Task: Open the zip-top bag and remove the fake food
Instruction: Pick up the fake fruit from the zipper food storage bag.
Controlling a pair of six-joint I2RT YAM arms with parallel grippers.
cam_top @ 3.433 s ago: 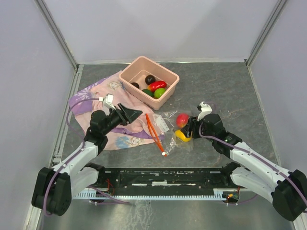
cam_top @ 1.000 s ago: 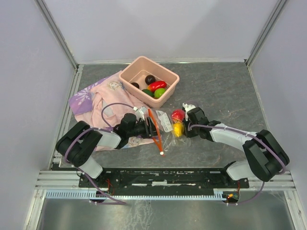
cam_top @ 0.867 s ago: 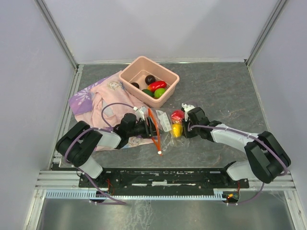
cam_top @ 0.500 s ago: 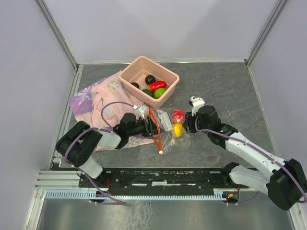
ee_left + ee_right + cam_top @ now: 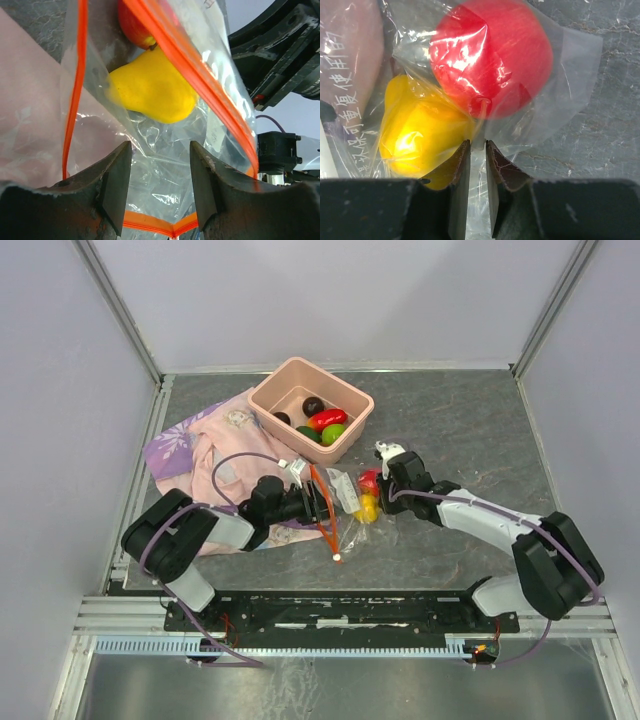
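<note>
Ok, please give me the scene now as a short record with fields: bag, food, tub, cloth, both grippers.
bag: zip-top bag on the table, mouth open
in bag: yellow fruit and red fruit
tub: pink tub holds more fake food pieces
cloth: printed cloth under the left arm
left gripper: open, at the bag's mouth
right gripper: nearly shut, at the bag beside the fruits

Overhead feed gave me soft, even light across the worktop (image 5: 470,430), barely a shadow anywhere. Left wrist, I got white glare sparkling off the zip-top bag (image 5: 165,165), and the left claw (image 5: 160,147) was dark and blurred up close. Right wrist, hot highlights sat on the fake food (image 5: 490,60), the right claw (image 5: 477,144) a soft black silhouette.
</note>
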